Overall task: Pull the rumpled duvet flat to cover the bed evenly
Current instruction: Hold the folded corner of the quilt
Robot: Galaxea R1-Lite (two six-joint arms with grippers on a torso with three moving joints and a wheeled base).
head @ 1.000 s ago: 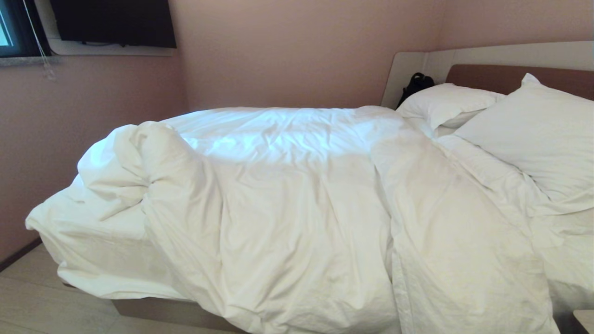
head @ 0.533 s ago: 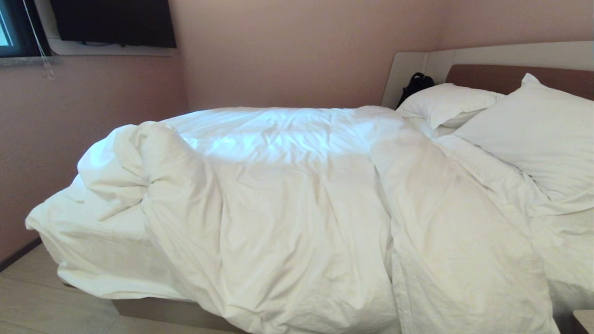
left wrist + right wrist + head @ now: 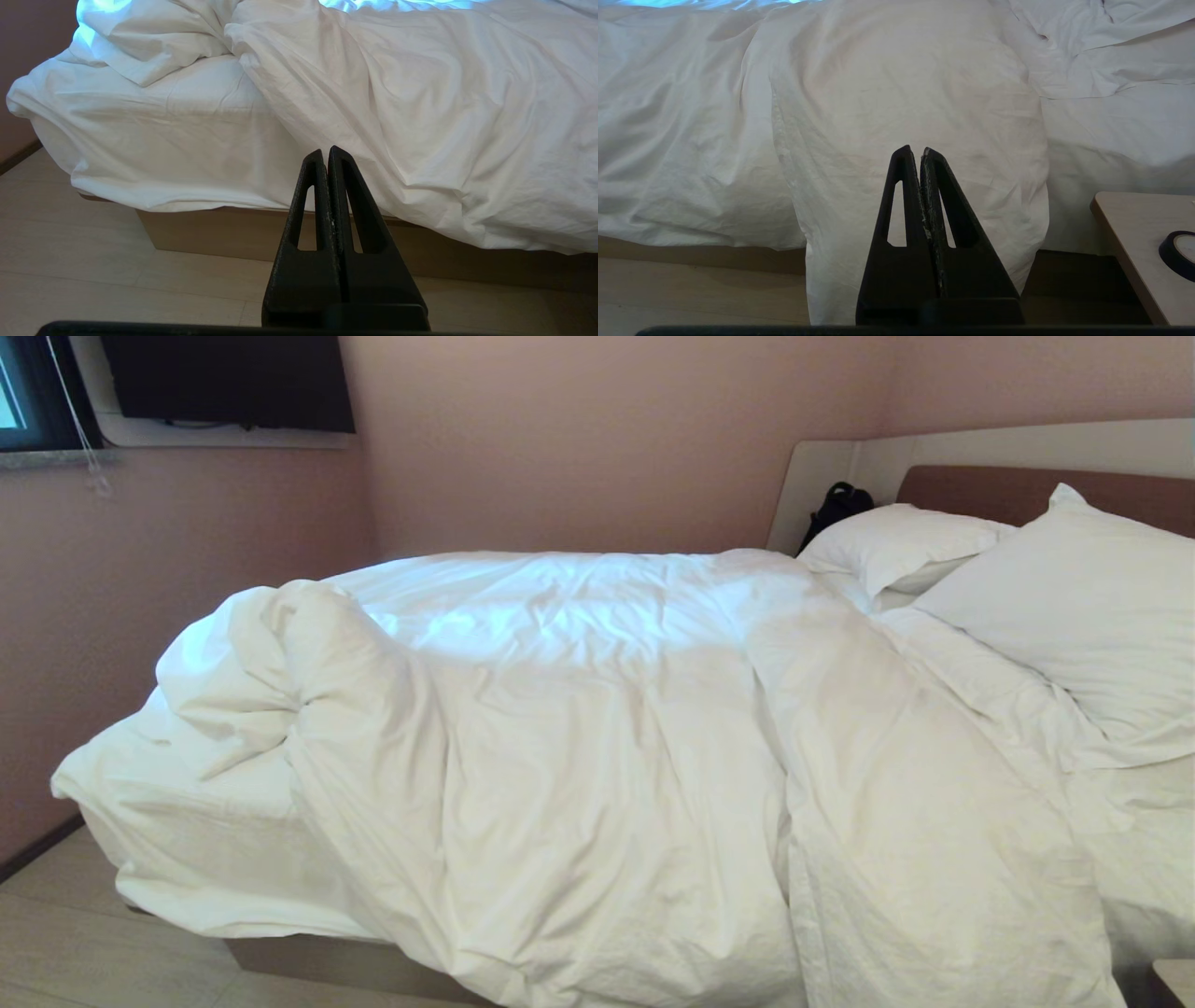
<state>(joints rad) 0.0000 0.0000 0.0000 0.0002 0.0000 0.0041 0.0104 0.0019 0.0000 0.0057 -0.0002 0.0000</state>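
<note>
Left gripper and right gripper both pinched closed and empty, poised short of the bed's near side, where the duvet lies rumpled, bunched toward the foot and spilling over the near edge toward the floor.

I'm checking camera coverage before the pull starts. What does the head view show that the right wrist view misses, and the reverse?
Only the head view: two pillows, the headboard, a black bag, and the duvet's bunched foot end.
Only the right wrist view: the shut right gripper and a tape roll.
Both: the duvet hanging over the bed's near side.
</note>
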